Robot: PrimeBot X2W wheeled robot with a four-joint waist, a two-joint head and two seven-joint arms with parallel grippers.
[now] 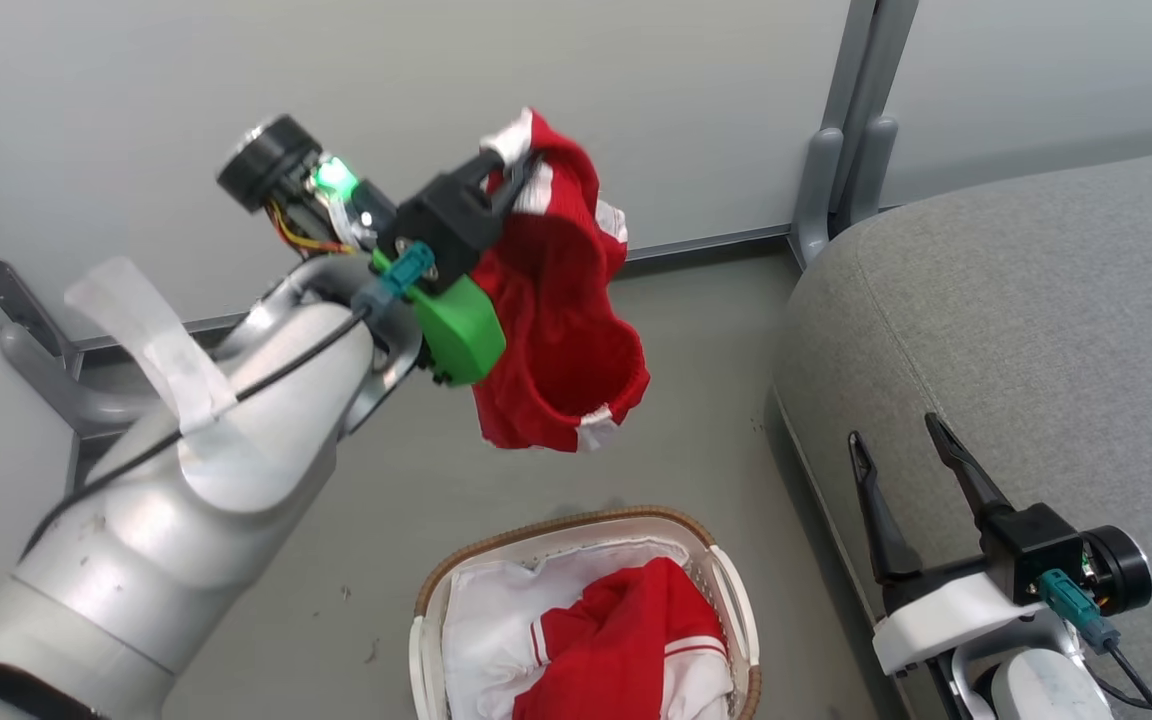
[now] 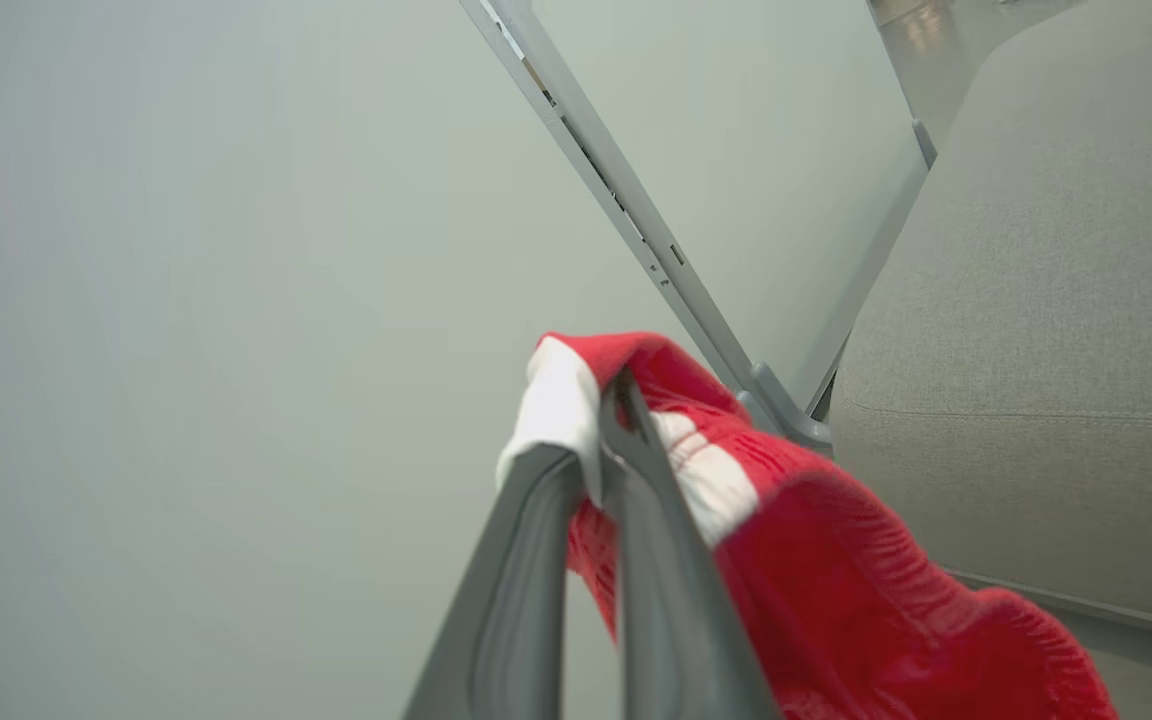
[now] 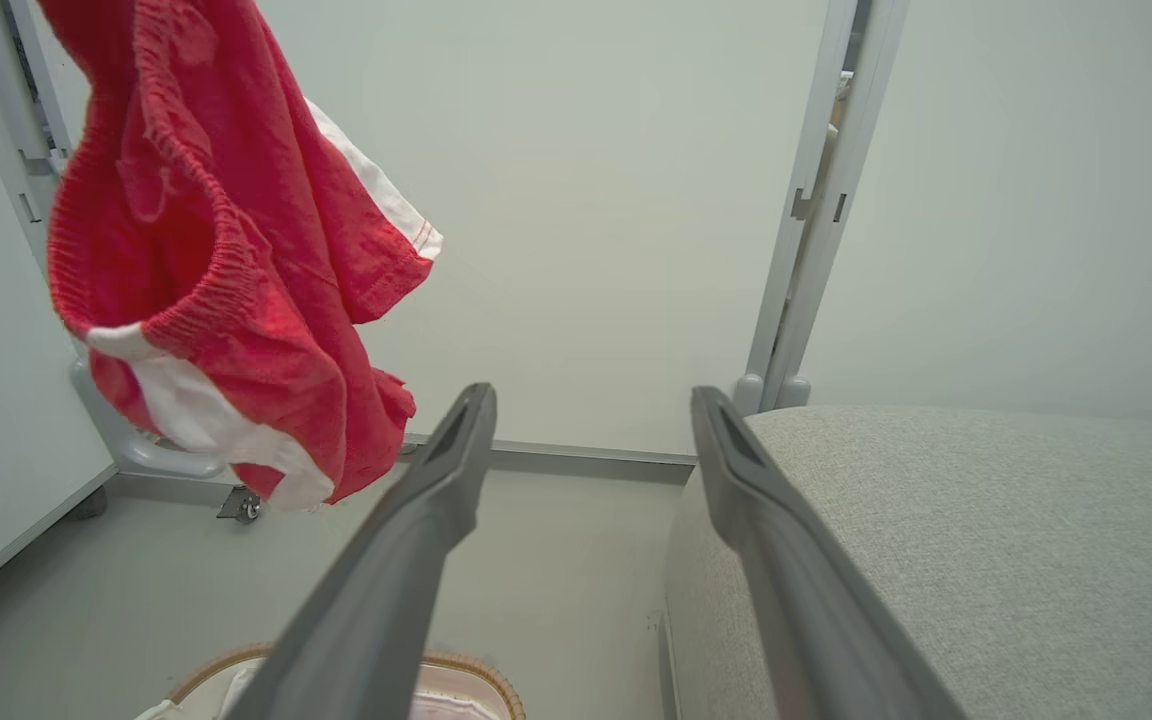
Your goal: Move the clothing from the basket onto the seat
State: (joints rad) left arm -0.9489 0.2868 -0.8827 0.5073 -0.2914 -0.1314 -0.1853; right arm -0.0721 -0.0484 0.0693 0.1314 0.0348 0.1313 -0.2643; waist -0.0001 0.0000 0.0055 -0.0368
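Observation:
My left gripper [image 1: 511,170] is shut on a red garment with white trim [image 1: 561,320], which hangs in the air above the floor, well over the basket [image 1: 436,585]. In the left wrist view the fingers [image 2: 636,470] pinch its white band, the clothing [image 2: 836,590] draping right. More red clothing [image 1: 636,640] lies in the white basket with the brown rim, on a white liner. The grey seat [image 1: 1036,300] is at the right. My right gripper [image 1: 901,435] stands open over the seat's front edge, empty. The right wrist view shows the hanging garment [image 3: 226,270] at upper left.
Pale partition walls with grey metal posts [image 1: 851,130] stand behind the basket and seat. Grey floor [image 1: 696,380] lies between the basket and the wall. The basket's rim [image 3: 476,668] peeks in at the bottom of the right wrist view.

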